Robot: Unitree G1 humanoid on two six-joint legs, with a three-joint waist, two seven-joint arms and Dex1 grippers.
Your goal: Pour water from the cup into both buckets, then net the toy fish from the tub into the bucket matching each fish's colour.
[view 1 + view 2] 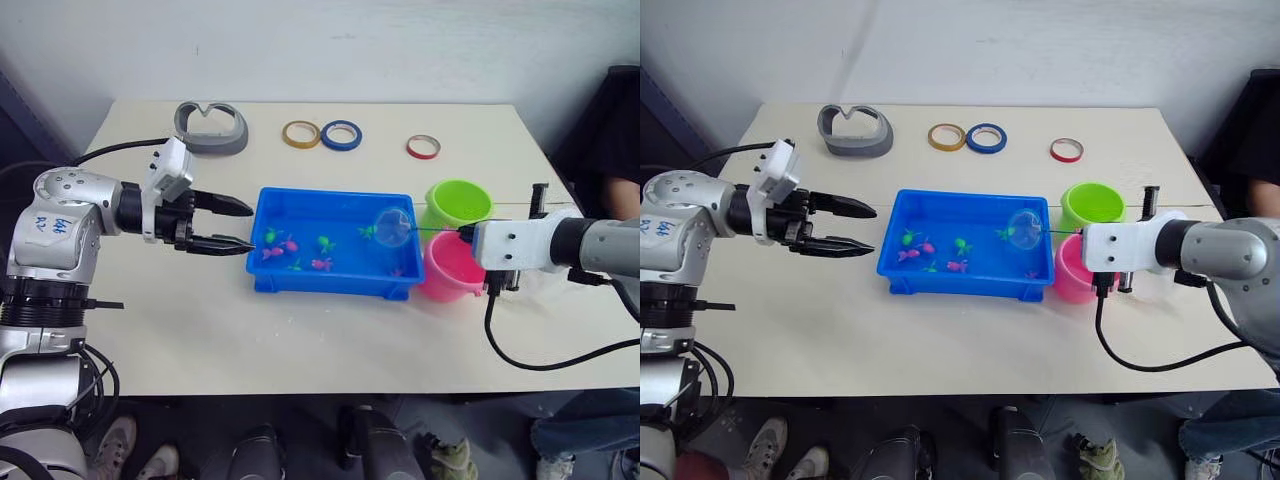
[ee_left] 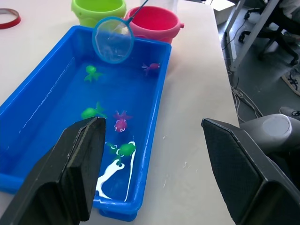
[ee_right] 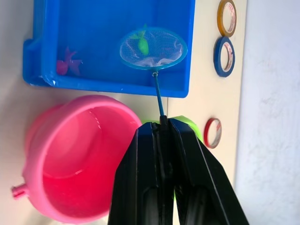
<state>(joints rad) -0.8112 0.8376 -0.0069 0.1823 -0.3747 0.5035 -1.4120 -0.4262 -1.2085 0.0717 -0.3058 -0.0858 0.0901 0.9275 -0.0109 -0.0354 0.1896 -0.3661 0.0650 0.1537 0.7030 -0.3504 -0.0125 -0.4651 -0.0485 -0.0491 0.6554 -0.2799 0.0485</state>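
Observation:
The blue tub lies mid-table with several small green and pink toy fish in shallow water. My right gripper is shut on the thin handle of a small blue net, whose hoop hangs over the tub's right end. A green fish shows through the mesh; I cannot tell whether it is inside the net. The green bucket and the pink bucket stand just right of the tub. A clear cup is mostly hidden behind my right arm. My left gripper is open beside the tub's left end.
A grey curved holder and yellow, blue and red tape rolls lie along the table's back. A person sits at the right edge. A black cable loops over the table's front right.

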